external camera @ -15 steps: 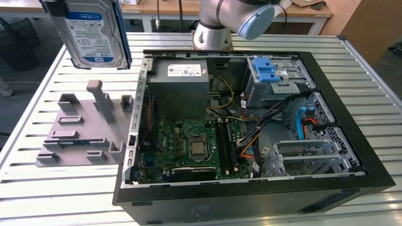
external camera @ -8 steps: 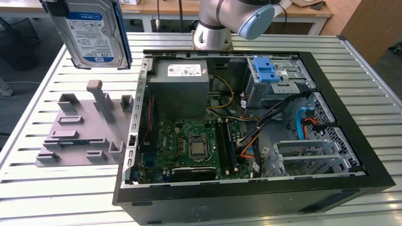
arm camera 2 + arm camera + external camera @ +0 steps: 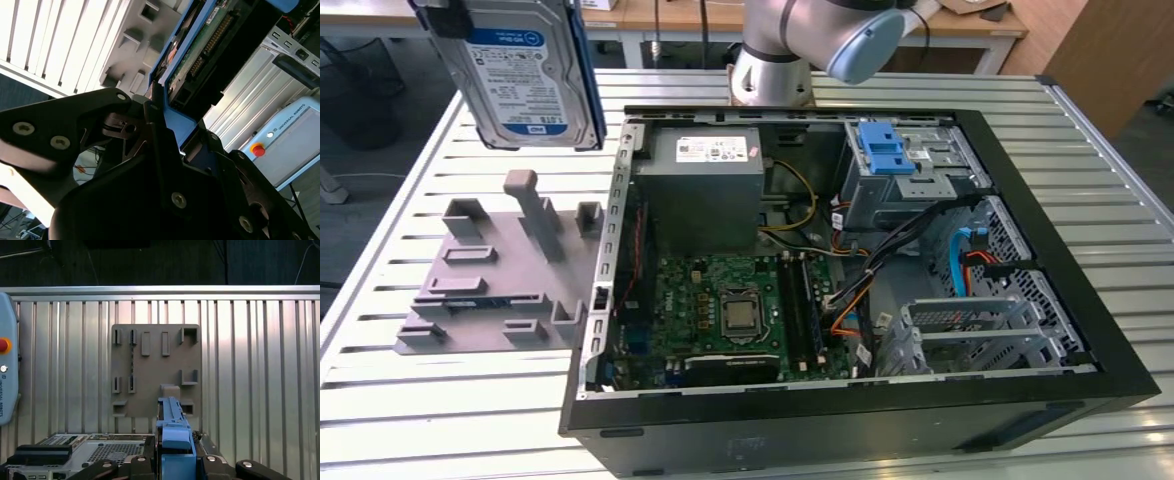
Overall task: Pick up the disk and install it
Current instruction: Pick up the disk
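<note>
A single robot arm [image 3: 817, 38] is holding the disk [image 3: 523, 78] in the air, off to the exterior view's left of the open computer case [image 3: 1067, 335] and beyond that case's far corner. The disk is hanging upright, with its long axis running close to vertical and leaning slightly. Its white-and-blue label is facing the exterior camera, and its blue bracket is showing along the edge nearer the case. The gripper [image 3: 176, 460] is clamping the disk's upper end. In the first wrist view its black fingers [image 3: 141, 462] are pressing in from both sides on the blue bracket, with no gap showing (the second wrist view shows the same grasp from the disk's green circuit-board side). From the gripper the disk is extending straight out and away, so the first wrist view is seeing it edge-on as a narrow blue strip. Below the disk, beside the case's left wall in the exterior view, a grey fixture plate [image 3: 487, 285] with raised slots is lying flat on the slatted metal table [image 3: 440, 425]. Inside the case, a grey power-supply box [image 3: 707, 185] is sitting at the far end, a blue latch [image 3: 887, 150] is sitting on a silver metal cage beside it, and the green motherboard [image 3: 720, 300] is lying nearer the camera.
</note>
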`<state>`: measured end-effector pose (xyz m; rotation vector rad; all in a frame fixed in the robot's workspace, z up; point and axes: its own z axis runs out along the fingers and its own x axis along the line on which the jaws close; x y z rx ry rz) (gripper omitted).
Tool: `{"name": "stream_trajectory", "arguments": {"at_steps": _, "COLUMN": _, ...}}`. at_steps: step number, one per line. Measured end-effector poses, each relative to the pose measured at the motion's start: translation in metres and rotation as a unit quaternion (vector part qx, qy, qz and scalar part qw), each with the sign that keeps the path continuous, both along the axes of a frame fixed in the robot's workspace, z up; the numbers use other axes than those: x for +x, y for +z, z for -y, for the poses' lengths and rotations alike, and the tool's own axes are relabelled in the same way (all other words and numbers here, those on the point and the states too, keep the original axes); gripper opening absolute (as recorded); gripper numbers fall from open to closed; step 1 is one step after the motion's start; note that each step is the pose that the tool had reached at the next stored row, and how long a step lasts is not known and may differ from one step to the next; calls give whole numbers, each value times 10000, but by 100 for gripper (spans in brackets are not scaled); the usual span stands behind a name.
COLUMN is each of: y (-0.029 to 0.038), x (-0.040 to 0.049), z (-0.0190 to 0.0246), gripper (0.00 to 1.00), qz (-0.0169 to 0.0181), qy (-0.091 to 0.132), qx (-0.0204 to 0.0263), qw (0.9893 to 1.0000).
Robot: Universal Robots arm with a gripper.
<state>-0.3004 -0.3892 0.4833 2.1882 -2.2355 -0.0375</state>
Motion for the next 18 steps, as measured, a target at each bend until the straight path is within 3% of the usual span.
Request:
{"name": "stream_trajectory", "arguments": {"at_steps": 6, "y": 0, "x": 136, "z": 56, "gripper": 36, "qz": 0, "qy": 0, "qx": 14, "qw": 10000}}
{"name": "stream_trajectory", "arguments": {"at_steps": 18, "y": 0, "x": 498, "z": 143, "gripper": 36, "qz": -6, "qy": 0, "qx": 25, "qw": 10000}}
